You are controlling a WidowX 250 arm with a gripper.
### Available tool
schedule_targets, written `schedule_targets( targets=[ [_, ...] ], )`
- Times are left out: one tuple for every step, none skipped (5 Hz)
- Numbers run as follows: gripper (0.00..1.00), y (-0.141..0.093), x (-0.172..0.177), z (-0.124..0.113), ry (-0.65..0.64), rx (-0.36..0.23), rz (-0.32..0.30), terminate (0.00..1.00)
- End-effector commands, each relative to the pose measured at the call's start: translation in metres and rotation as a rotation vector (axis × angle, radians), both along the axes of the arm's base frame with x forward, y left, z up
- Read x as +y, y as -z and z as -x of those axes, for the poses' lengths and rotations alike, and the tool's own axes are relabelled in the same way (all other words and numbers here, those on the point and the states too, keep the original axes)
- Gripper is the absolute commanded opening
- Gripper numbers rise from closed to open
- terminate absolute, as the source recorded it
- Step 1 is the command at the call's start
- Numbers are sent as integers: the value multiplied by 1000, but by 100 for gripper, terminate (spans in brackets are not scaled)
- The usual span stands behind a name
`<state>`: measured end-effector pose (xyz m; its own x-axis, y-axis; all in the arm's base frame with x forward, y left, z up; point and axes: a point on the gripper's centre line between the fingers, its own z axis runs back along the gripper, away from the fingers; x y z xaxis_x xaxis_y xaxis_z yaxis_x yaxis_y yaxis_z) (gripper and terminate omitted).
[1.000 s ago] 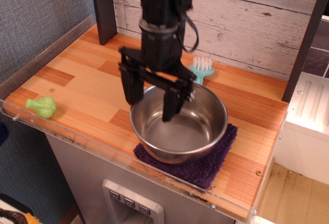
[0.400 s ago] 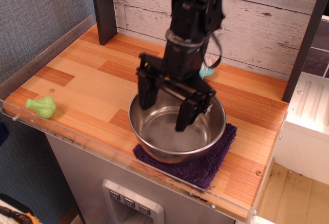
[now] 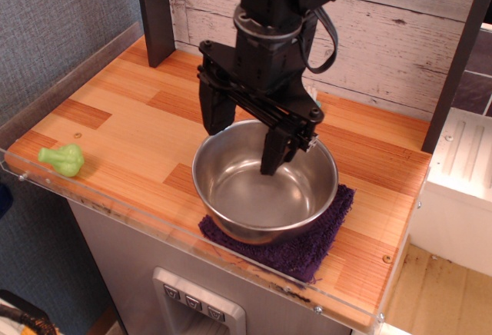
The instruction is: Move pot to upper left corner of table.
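Observation:
The shiny steel pot stands upright on a dark purple cloth at the front right of the wood-plank table. My black gripper is open and hangs over the pot's back-left rim. One finger is outside the rim and the other finger reaches down inside the bowl. The jaws are spread wide and hold nothing. The pot is empty.
A green toy lies near the table's front-left edge. A dark post stands at the back left corner before a white plank wall. A clear acrylic rim runs along the edges. A white cabinet stands to the right.
The gripper moved a little right and rose slightly toward the back rim. It stays open. The pot has barely shifted.

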<state>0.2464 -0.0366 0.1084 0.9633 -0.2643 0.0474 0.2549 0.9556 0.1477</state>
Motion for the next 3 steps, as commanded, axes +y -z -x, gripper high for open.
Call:
schedule_targets(
  targets=[
    [100,9,47,4,-117,-28,-10,0],
    [100,23,62,2,-162,-7,-9,0],
    [100,38,63,-2,-174,2,-4,0]
  ],
)
